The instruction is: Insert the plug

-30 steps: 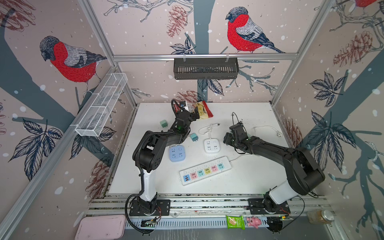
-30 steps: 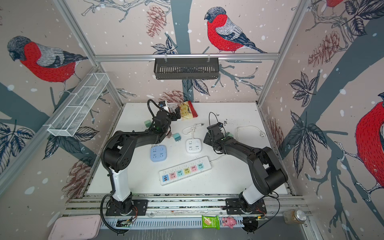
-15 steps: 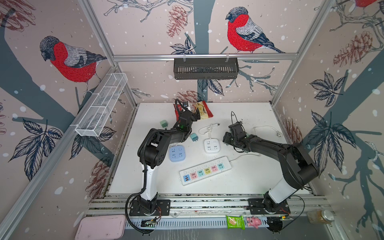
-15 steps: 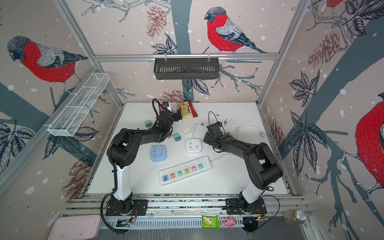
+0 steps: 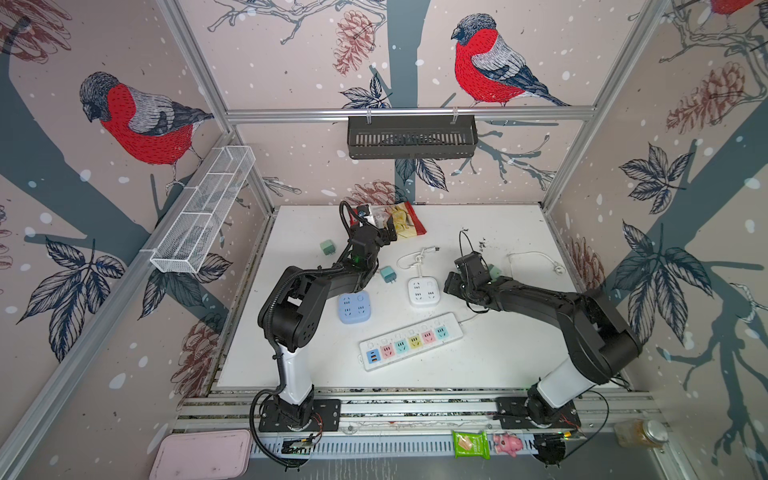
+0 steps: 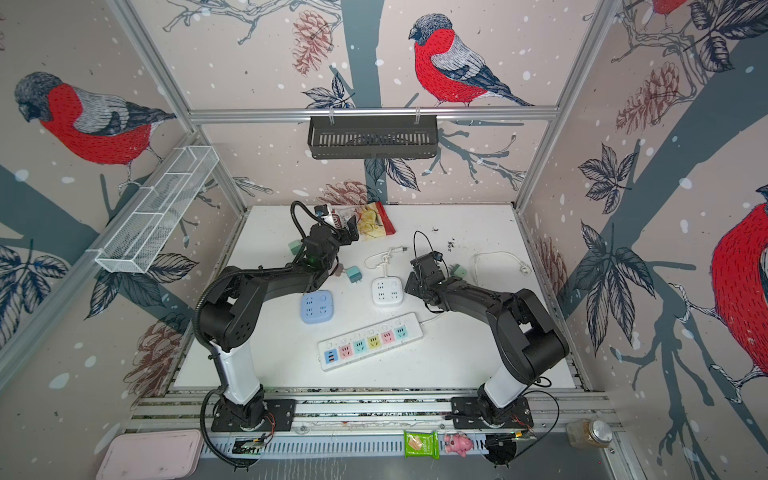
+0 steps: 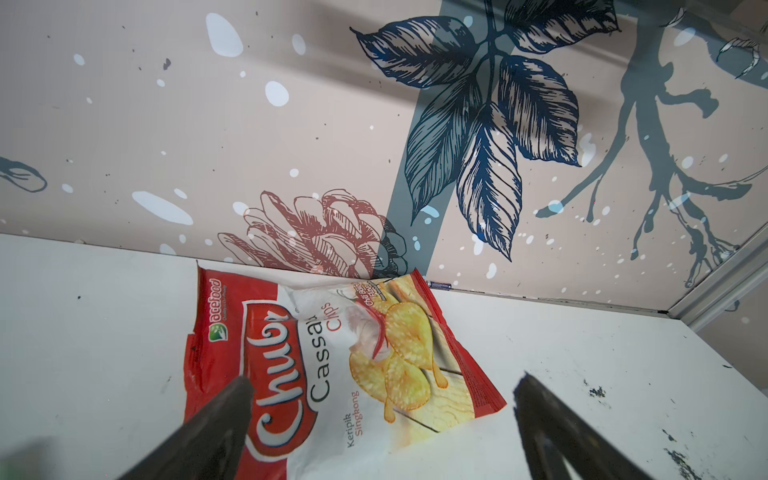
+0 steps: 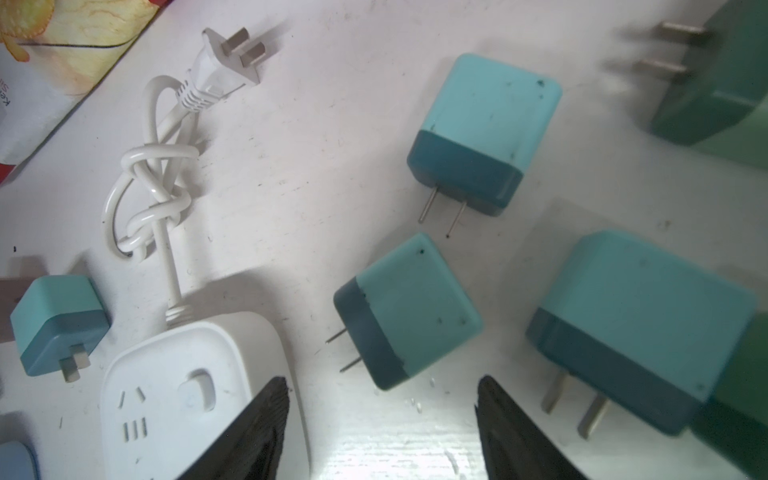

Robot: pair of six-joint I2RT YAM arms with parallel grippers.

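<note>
In the right wrist view several teal plugs lie on the white table; the nearest teal plug (image 8: pixel 405 309) rests just ahead of my right gripper (image 8: pixel 381 379), whose jaws stand open with nothing between them. The white cube socket (image 8: pixel 187 395) sits beside one fingertip. In both top views the right gripper (image 5: pixel 449 286) hovers low just right of that socket (image 5: pixel 423 292), hiding most of these plugs. My left gripper (image 5: pixel 380 224) is open and empty at the back, over a chips bag (image 7: pixel 332 353).
A blue cube socket (image 5: pixel 354 306) and a long power strip (image 5: pixel 411 340) with coloured outlets lie nearer the front. A teal plug (image 5: pixel 388 274) and a green plug (image 5: pixel 328 248) lie on the left, another green plug (image 5: pixel 494 272) by the right wrist. The white socket's knotted cord (image 8: pixel 153 174) trails back.
The left gripper has drifted slightly left and toward the front. The right gripper has stayed almost in place beside the white socket.
</note>
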